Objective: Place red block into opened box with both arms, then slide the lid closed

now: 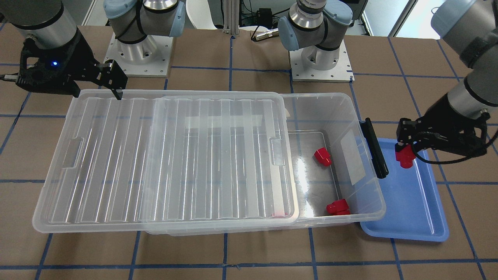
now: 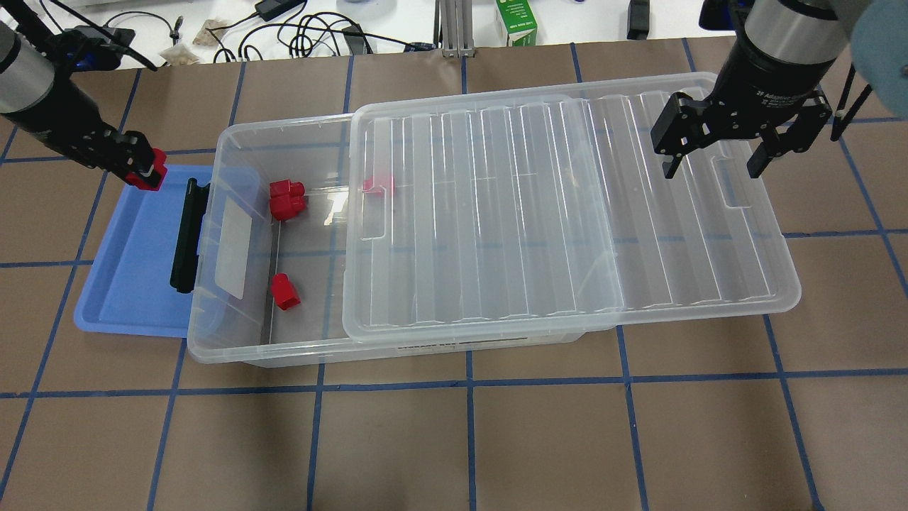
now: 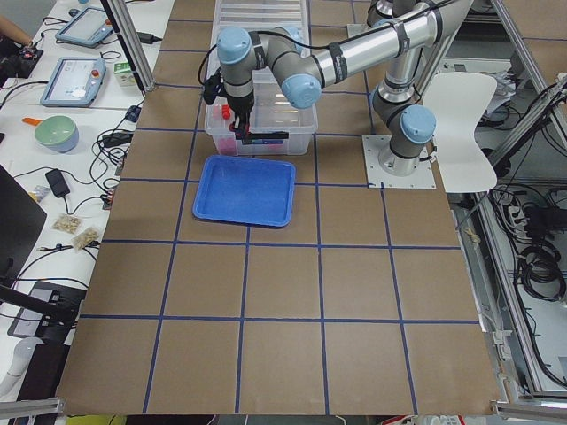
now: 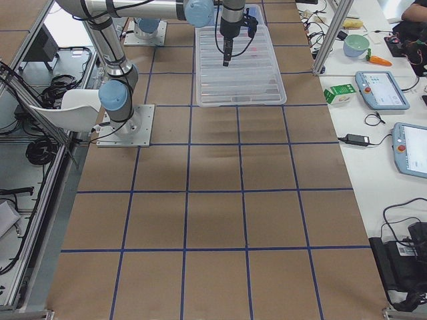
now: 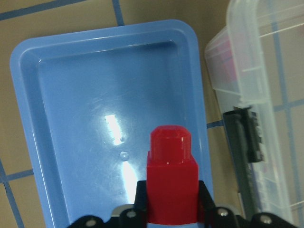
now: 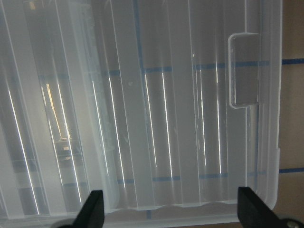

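At 9 o'clock on the table in your overhead view, the left claw [image 2: 140, 165] is pinched on a red block [image 5: 171, 164]. Its two fingers press the wide body from either side, and the narrower end sticks out past the tips. Claw and block hang over the 11 o'clock corner of the blue tray [image 2: 120, 284], outside the box [image 2: 234, 348]. The tray lies just beside the box's left short end, partly under its rim, and that end carries the black clip [image 2: 186, 238]. This end of the box is uncovered, and you can see loose blocks on its floor. One [image 2: 286, 292] lies toward 6 o'clock. At 12 o'clock, by the far wall, you see red [image 2: 286, 199] doubled through the clear plastic, so you cannot tell whether it is one piece or two. A further red shape [image 2: 378, 186] shows dimly under the lid's left edge. The lid [image 2: 539, 213] rests on the box, covers the rest of it and overhangs well past the right end. At the lid's 2 o'clock, the right claw [image 2: 713, 172] hangs with its fingers spread wide and holds nothing. Its tips point down at the ribbed sheet beside the notch [image 2: 731, 183] in that short end. The tips do not touch the plastic but hang well above it.
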